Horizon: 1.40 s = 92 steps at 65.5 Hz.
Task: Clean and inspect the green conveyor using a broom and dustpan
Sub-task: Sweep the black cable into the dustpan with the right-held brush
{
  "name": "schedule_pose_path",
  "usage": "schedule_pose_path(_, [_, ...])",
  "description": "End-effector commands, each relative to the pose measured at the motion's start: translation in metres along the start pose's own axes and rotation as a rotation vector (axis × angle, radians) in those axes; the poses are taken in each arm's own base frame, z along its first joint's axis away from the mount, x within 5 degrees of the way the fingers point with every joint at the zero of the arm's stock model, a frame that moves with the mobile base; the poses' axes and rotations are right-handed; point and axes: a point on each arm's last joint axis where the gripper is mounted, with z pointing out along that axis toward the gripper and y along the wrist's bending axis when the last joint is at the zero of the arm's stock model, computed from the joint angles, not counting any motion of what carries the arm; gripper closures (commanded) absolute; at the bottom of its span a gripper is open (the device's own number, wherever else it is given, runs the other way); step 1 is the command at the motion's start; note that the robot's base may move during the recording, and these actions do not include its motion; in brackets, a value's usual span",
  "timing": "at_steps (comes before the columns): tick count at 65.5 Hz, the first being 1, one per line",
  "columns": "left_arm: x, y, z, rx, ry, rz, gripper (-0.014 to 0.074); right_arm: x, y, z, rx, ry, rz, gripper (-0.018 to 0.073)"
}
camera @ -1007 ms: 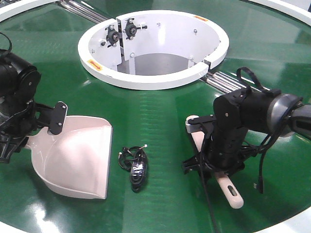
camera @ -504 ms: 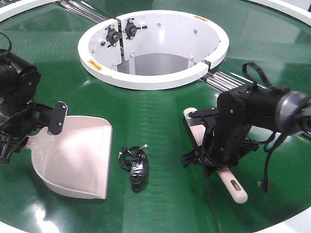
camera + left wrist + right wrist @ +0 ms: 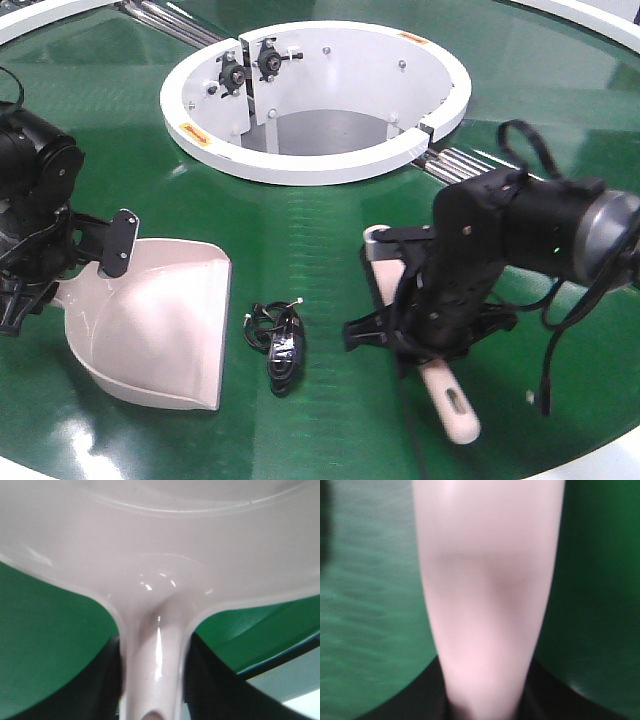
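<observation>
With my right gripper (image 3: pixel 428 335) clamped on the broom (image 3: pixel 447 398) and my left gripper (image 3: pixel 155 680) on the dustpan (image 3: pixel 165 330), I'd sweep low, pushing the black tangle (image 3: pixel 278 345) beside the dustpan in.

On the conveyor belt (image 3: pixel 320 230), a dustpan (image 3: pixel 160 330) lies at the left and a broom (image 3: pixel 440 385) at the right, with a small bundle of cable (image 3: pixel 280 345) between them, nearer the dustpan's mouth. Behind all three sits the central ring (image 3: pixel 205 140), roller rods (image 3: pixel 465 165) running out from its right side. The left gripper (image 3: pixel 152 680) clasps the dustpan's handle; the right gripper (image 3: pixel 430 325) clasps the broom's.
</observation>
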Motion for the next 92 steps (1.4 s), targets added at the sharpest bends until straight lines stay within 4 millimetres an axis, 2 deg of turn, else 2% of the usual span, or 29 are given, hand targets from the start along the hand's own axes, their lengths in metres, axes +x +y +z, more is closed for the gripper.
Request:
schedule_pose_path(1, [0.008, 0.0, -0.022, -0.056, -0.003, -0.015, 0.0603, 0.001, 0.013, -0.018, -0.027, -0.07, 0.031, 0.0564])
schedule_pose_path(37, [0.008, 0.0, -0.022, -0.056, -0.003, -0.015, 0.0603, 0.017, 0.047, 0.019, 0.031, 0.082, 0.064, 0.0564])
schedule_pose_path(53, [0.008, 0.0, -0.022, -0.056, -0.003, -0.015, 0.0603, 0.002, 0.062, 0.014, 0.029, 0.11, 0.052, 0.0564])
schedule_pose_path(62, [0.008, 0.0, -0.022, -0.056, -0.003, -0.015, 0.0603, -0.007, 0.073, 0.012, 0.075, 0.193, 0.011, 0.0564])
schedule_pose_path(79, [0.008, 0.0, -0.022, -0.056, -0.003, -0.015, 0.0603, -0.021, 0.118, 0.025, -0.002, 0.213, -0.036, 0.0564])
schedule_pose_path(92, [0.008, 0.0, -0.022, -0.056, -0.003, -0.015, 0.0603, -0.035, 0.162, 0.019, -0.111, 0.155, -0.101, 0.0564])
